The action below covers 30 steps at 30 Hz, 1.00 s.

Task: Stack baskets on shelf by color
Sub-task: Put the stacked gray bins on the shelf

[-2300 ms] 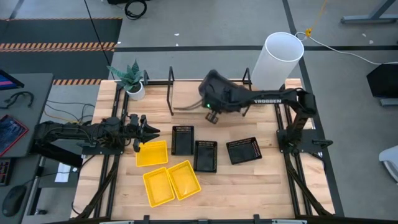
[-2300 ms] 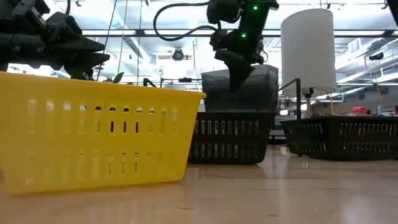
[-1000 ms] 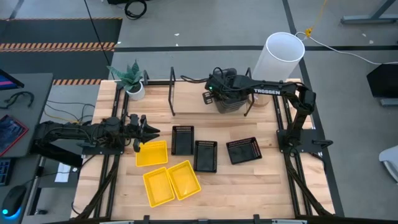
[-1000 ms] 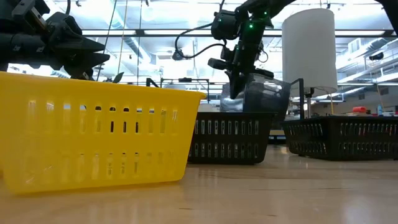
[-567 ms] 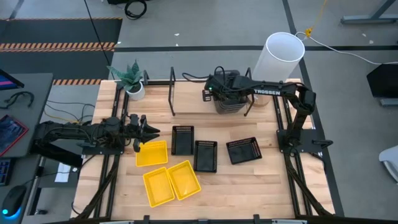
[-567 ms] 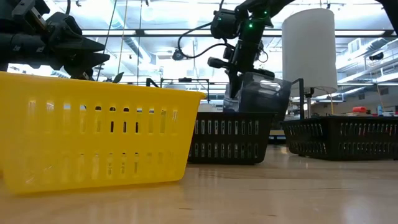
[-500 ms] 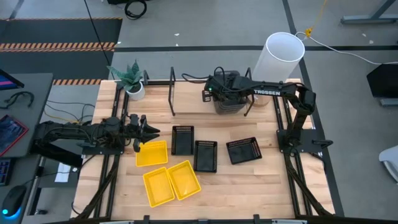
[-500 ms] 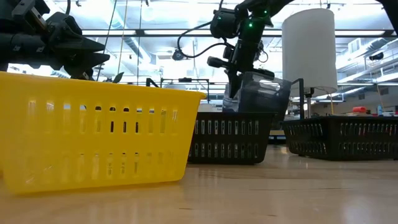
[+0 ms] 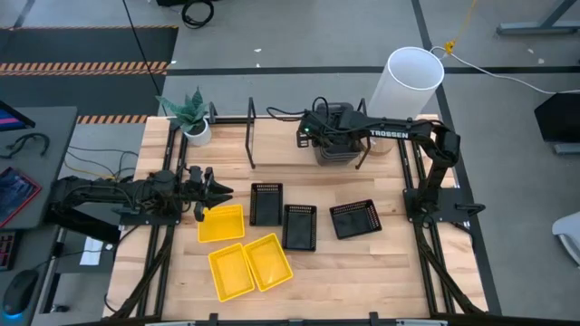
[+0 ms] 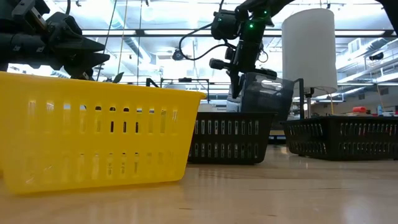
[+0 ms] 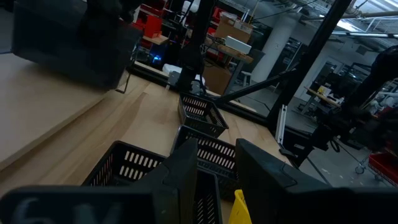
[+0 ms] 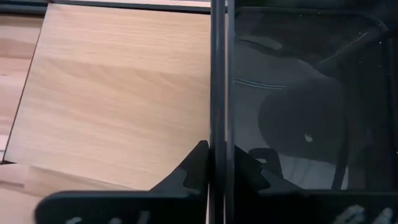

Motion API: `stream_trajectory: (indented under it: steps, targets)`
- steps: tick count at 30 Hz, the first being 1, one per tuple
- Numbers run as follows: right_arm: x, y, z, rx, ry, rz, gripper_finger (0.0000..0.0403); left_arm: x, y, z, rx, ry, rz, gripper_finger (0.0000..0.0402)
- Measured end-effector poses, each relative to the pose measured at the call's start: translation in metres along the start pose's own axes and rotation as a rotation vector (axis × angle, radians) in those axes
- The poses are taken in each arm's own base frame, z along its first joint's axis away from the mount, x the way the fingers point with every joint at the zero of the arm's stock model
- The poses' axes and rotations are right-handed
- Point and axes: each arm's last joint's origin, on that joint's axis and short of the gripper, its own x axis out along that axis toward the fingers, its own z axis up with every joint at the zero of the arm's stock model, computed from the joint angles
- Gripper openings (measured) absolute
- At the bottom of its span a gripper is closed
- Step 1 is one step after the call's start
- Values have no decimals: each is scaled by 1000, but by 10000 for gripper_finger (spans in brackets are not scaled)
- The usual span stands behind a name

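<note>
Three yellow baskets [image 9: 222,223] [image 9: 229,271] [image 9: 268,261] and three black slotted baskets [image 9: 265,203] [image 9: 300,226] [image 9: 354,218] rest flat on the tabletop. On the shelf [image 9: 276,149] at the far side stand the smoky grey baskets [image 9: 337,145], and my right gripper [image 9: 311,136] is opening to let go of the top one. In the low view that basket [image 10: 266,93] shows behind a black basket [image 10: 230,137]. My left gripper [image 9: 215,190] hangs open over the far left corner of a yellow basket, touching nothing. My right gripper is letting go of the left side wall [image 12: 219,134] of the top grey basket, one finger inside the basket and one outside. The fingers come from above, pointing down. The basket sits upright over the other grey ones on the shelf; whether it is fully nested I cannot tell.
A tall white cylinder [image 9: 408,86] stands by the shelf's right end, and a potted plant [image 9: 190,118] at its left end. Black wire uprights [image 9: 249,136] rise from the shelf board. Bare wood lies along the table's near and right edges.
My right gripper has carried the grey basket a little toward the table's right edge along the shelf, and is now letting go of its wall. The basket, tipped a second ago, now stands nearly upright over the grey stack.
</note>
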Motion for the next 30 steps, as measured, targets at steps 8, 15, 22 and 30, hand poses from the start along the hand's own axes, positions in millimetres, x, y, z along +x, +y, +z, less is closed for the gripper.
stream_trajectory:
  steps: [8, 15, 22, 30]
  targets:
    - [3, -6, 7, 14, -1, -22, 121, 0, 0, 0, 0, 0, 0, 117]
    - [3, -6, 17, 6, -32, -12, 185, 0, 0, 0, 0, 0, 0, 117]
    - [-22, 5, 35, -61, -107, 27, 219, 0, 0, 0, 0, 0, 0, 117]
    - [-40, 20, 40, -343, -254, 50, 224, 0, 0, 0, 0, 0, 0, 117]
